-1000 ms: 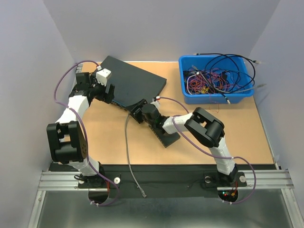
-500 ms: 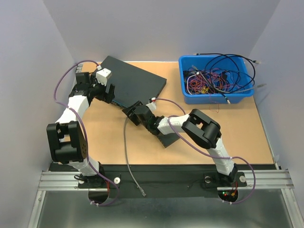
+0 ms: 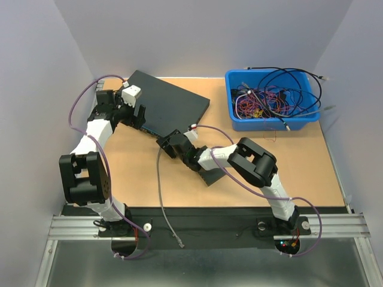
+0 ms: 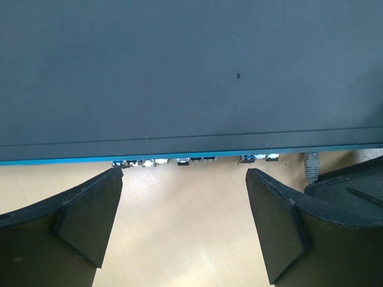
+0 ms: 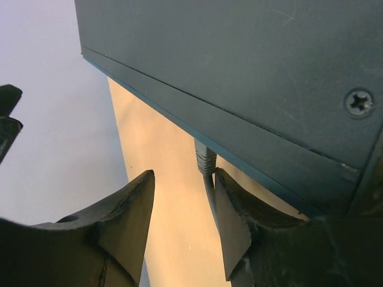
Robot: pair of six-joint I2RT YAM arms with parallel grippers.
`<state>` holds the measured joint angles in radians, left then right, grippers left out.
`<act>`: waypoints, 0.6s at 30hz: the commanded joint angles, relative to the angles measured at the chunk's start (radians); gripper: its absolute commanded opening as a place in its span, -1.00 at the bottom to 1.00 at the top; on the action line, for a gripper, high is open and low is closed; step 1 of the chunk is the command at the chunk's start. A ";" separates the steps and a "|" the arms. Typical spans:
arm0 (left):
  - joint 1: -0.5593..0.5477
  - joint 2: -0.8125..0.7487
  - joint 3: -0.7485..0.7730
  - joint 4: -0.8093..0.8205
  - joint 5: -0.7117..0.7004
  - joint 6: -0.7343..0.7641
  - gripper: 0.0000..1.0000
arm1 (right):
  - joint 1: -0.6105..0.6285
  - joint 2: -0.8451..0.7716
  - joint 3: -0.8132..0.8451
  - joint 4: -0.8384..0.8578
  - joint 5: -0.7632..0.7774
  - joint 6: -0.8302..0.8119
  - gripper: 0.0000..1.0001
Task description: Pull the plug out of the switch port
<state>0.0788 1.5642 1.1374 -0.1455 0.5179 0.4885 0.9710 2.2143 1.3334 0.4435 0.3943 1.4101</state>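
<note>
The black switch (image 3: 164, 100) lies at the back left of the table, its blue-edged port side facing the arms. A grey plug (image 5: 205, 158) sits in a port; its grey cable (image 3: 160, 179) trails to the table's near edge. My right gripper (image 5: 183, 179) is open with the plug and cable between the jaws, close against the inner face of the right finger (image 5: 232, 218). In the top view it (image 3: 164, 144) is at the switch's front edge. My left gripper (image 4: 184, 179) is open and empty in front of the ports, with the plug (image 4: 311, 165) off to its right.
A blue bin (image 3: 269, 124) full of tangled cables stands at the back right. A second black switch (image 3: 210, 175) lies under the right forearm. The cable's free end (image 3: 179, 242) rests on the black rail by the arm bases.
My right gripper has lowered slightly at the switch's front edge and now brackets the plug. The left arm has not moved.
</note>
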 commanded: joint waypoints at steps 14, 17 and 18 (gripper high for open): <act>-0.048 0.097 0.076 0.061 -0.041 -0.021 0.89 | -0.101 0.061 -0.125 -0.008 0.094 0.134 -0.03; -0.059 0.103 0.079 0.061 -0.032 -0.024 0.88 | -0.114 0.061 -0.166 0.049 0.107 0.231 -0.03; -0.062 0.105 0.081 0.061 -0.032 -0.024 0.88 | -0.115 0.064 -0.172 0.058 0.110 0.246 -0.04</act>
<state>0.0303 1.6806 1.1694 -0.1089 0.4744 0.4770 0.9611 2.2147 1.2549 0.6029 0.3660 1.4521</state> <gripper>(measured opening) 0.945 0.478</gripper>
